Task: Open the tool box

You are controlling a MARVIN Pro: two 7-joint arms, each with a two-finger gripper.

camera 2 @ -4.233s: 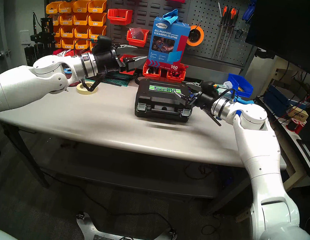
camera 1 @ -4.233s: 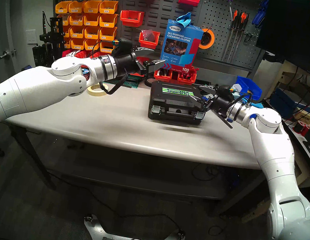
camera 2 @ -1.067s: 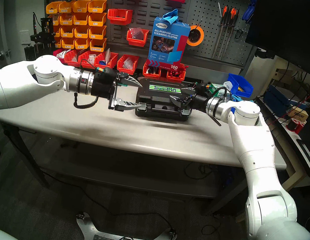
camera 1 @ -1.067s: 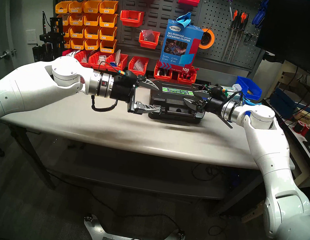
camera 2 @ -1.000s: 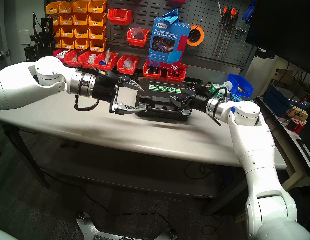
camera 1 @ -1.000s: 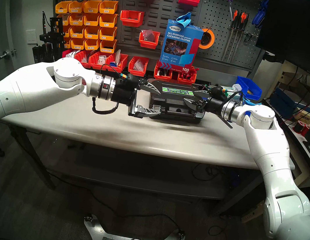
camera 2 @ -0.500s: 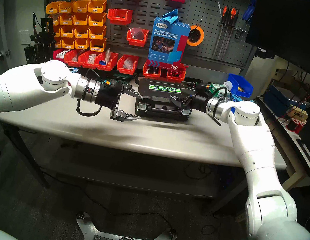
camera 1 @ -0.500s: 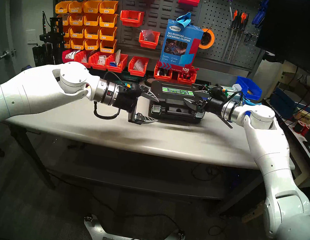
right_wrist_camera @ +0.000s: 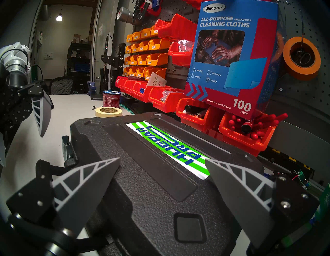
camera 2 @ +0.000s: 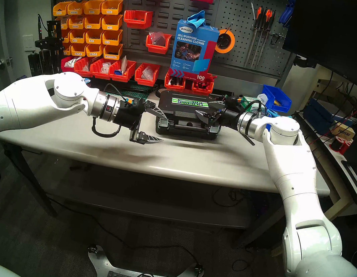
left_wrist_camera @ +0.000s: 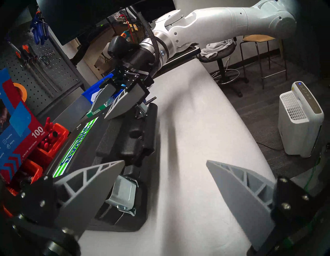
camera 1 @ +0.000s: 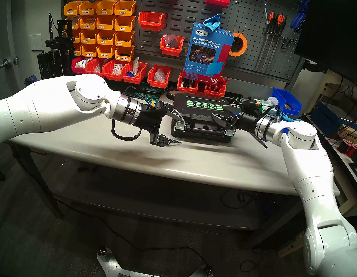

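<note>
The black tool box [camera 1: 202, 117] lies flat on the grey table [camera 1: 124, 149] with its lid down and its green-and-white sticker [camera 1: 204, 105] on top; it also shows in the right head view [camera 2: 188, 117]. Its two silver latches face me: the left latch [camera 1: 180, 125] [left_wrist_camera: 123, 194] and the right latch [camera 1: 229, 132]. My left gripper [camera 1: 182, 131] [camera 2: 165, 129] [left_wrist_camera: 165, 161] is open and empty at the box's front left corner, its far finger beside the left latch and its near finger low over the table. My right gripper [camera 1: 218, 110] [right_wrist_camera: 161, 160] is open and empty over the lid's right end.
A blue cleaning-cloths box [camera 1: 207, 50] stands on red bins [camera 1: 159, 78] right behind the tool box. A blue bin [camera 1: 287, 101] and a Kimtech box [camera 1: 268, 114] sit at the back right. A masking tape roll [right_wrist_camera: 108, 111] lies at the back left.
My left arm came down to the box's left side, its near finger passed the left latch, then the gripper dropped and drew toward the table's front. The right gripper moved slightly over the lid, then stayed.
</note>
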